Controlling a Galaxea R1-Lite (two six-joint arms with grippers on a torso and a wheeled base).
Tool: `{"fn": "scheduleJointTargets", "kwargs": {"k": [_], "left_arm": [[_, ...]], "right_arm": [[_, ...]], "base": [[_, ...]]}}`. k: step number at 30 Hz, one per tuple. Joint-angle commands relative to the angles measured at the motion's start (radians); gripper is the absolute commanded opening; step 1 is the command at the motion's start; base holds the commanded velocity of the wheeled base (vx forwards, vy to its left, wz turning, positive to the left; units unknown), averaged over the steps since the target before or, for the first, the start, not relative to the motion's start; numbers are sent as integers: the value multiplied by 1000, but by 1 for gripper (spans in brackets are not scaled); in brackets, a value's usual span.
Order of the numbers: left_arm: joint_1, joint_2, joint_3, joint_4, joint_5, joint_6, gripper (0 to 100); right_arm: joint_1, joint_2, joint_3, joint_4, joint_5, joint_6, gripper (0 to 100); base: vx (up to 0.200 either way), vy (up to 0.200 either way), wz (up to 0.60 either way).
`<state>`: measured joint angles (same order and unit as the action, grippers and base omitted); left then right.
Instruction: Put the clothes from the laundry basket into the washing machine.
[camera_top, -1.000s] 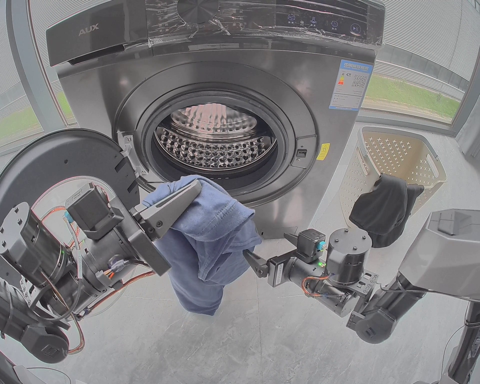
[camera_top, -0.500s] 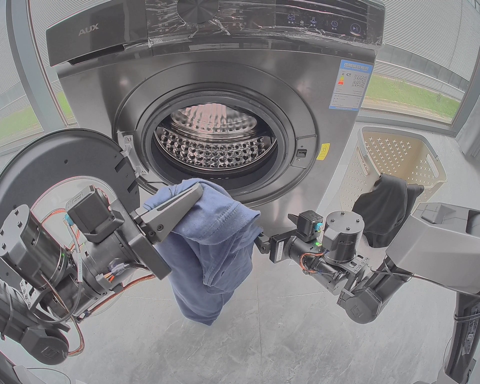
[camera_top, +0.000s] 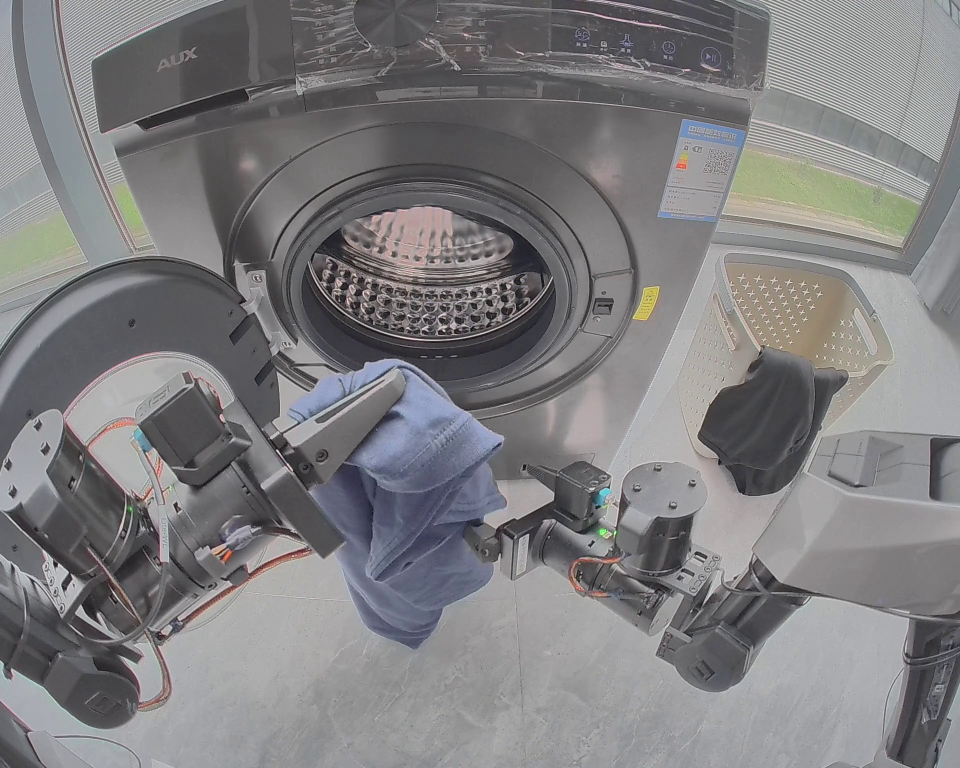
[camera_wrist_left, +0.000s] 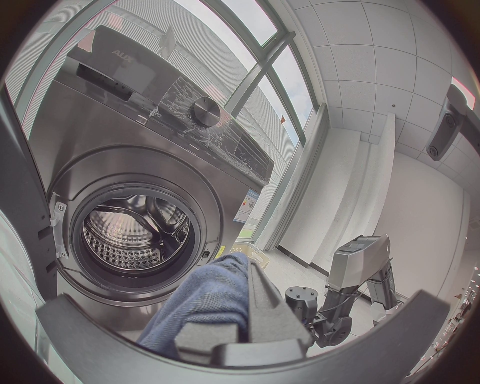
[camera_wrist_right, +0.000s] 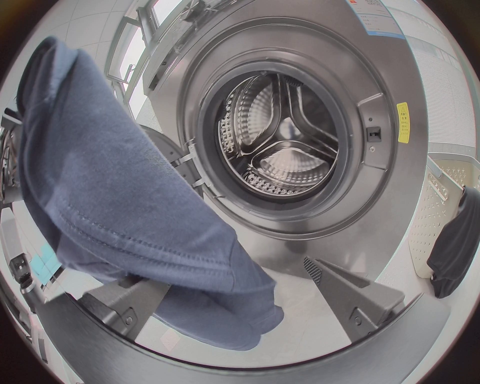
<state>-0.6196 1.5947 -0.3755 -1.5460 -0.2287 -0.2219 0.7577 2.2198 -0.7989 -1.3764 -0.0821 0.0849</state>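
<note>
Right hand (camera_top: 480, 540) nearer blue shirt (camera_top: 425, 465), door (camera_top: 110, 320) open

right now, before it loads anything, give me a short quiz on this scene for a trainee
1. True or false: the washing machine door is shut.
2. Which end effector grips the blue shirt: A left, B right, C neither?
3. Fill in: the black garment hangs over the rim of the ____.
Key: 1 false, it stands open. 2 A, the left end effector. 3 basket.
</note>
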Motion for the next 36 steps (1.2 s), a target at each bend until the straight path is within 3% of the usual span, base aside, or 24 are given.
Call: {"fn": "scheduleJointTargets", "kwargs": {"k": [1,12,24,25,31,36], "left_arm": [[1,5,0,0,0,-1,0],[1,5,4,0,0,-1,0],[-3,1,6,0,-1,-2,0],[-3,2,6,0,-1,-2,0],[1,10,7,0,-1,-24,0],[4,8,7,1,-1,-37,0]], "right_arm": [[23,-6,9,-12,2,-2,100],[28,-17,-43,-43,27,-4,100],[28,26,-92,-76,25,-1,100],[26,23,-92,-78,27,-1,0],[19,-31,-57,-78,27,-1,0],[5,-144,37,-78,25,1,0]], "base": [[0,0,0],[0,0,0],[0,0,0],[0,0,0],[0,0,0],[0,0,0]]}}
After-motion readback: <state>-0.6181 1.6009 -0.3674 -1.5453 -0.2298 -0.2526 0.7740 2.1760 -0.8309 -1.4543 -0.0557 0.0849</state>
